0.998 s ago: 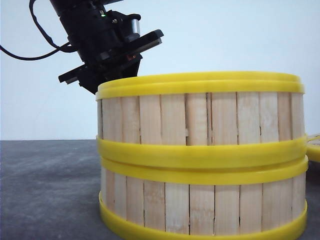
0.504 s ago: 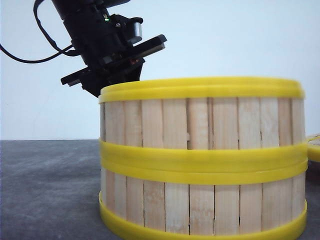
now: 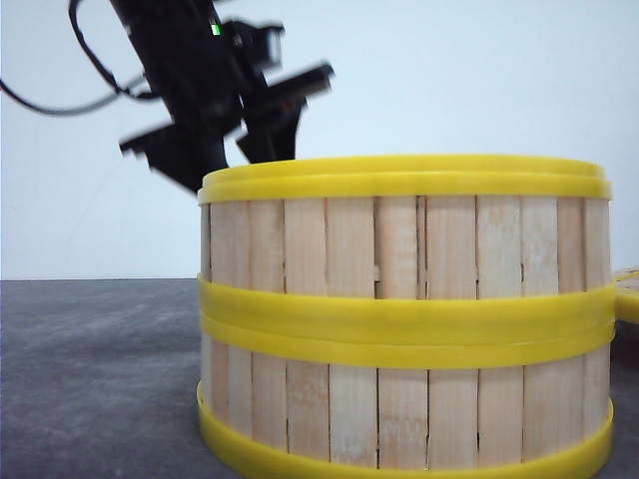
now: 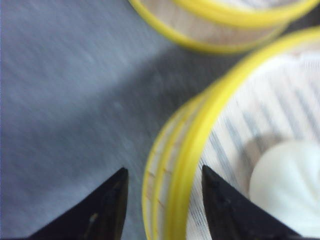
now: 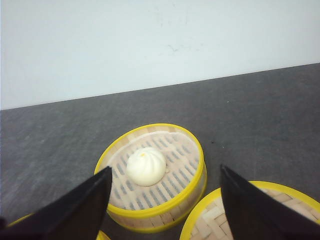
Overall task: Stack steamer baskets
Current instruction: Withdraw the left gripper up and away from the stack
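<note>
**Up close: two baskets stacked, left gripper open over the rim**

No words or labels can be read anywhere; only a small green light (image 3: 215, 29) glows on the left arm (image 3: 190, 75).

From the front, two steamer baskets sit one on top of the other: the top basket (image 3: 404, 235) on the bottom basket (image 3: 404, 404). Their yellow rims meet in the middle. The stack fills the right side, and bare gray table (image 3: 95, 379) lies open to its left.

The left gripper (image 4: 162, 200) is blurry. Its jaws are open wide, one on each side of the top basket's rim, holding nothing. This view also shows a white bun (image 4: 287, 180) inside, which the front view hides.

The right gripper (image 5: 162, 200) is open wide and empty too. Below it sits another basket (image 5: 152, 175) with a bun (image 5: 145, 166), near a lid-like woven top (image 5: 240, 220). Open table lies behind them.
</note>
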